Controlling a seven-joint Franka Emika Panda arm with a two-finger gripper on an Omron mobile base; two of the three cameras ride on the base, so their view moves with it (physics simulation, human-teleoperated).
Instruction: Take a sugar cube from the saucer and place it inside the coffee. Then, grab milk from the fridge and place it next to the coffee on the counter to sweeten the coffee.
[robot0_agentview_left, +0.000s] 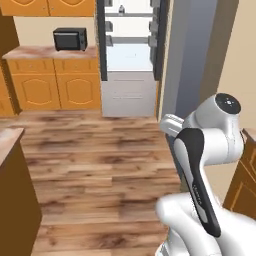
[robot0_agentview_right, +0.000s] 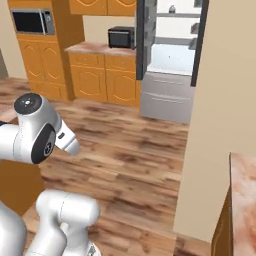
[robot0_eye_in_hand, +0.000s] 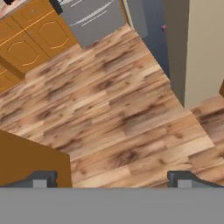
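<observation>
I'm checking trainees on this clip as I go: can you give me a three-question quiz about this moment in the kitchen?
1. True or false: the fridge stands with its door open.
2. Multiple choice: what sits on the counter left of the fridge? A) a kettle B) a black microwave C) a toaster
3. Short answer: how do the gripper jaws stand, and what lies below them in the hand view?

Key
1. True; its pale interior and shelves show.
2. B, the black microwave.
3. Wide apart with nothing between them; below is the wooden floor.
</observation>
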